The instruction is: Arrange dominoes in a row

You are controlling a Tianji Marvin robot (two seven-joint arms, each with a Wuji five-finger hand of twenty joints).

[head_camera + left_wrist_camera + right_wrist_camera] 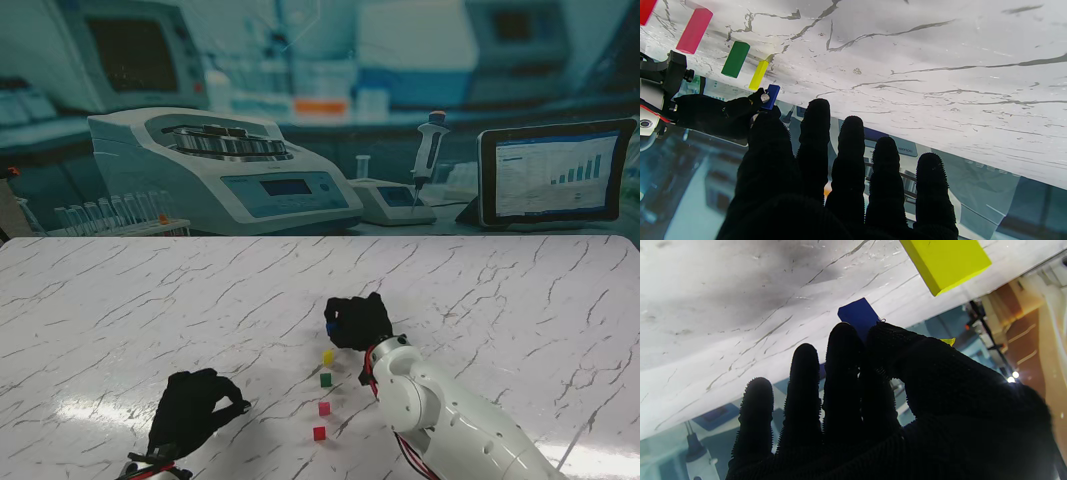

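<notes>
A row of small dominoes stands on the marble table: red point(319, 433) nearest me, then pink point(324, 408), green point(325, 380) and yellow point(327, 357). My right hand point(357, 321) is just beyond the yellow one, shut on a blue domino point(331, 326) pinched between thumb and fingers. In the right wrist view the blue domino point(858, 317) shows at the fingertips, close to the table, with the yellow domino point(945, 261) beside it. The left wrist view shows the blue domino point(770, 96) in line with the yellow point(758, 75), green point(735, 59) and pink point(694, 30) ones. My left hand point(195, 410) rests to the left, fingers apart, holding nothing.
A lab backdrop with a centrifuge point(215, 165), a pipette point(428, 150) and a tablet point(555, 175) lines the table's far edge. Bare marble point(520, 300) spreads to the right and far left of the row.
</notes>
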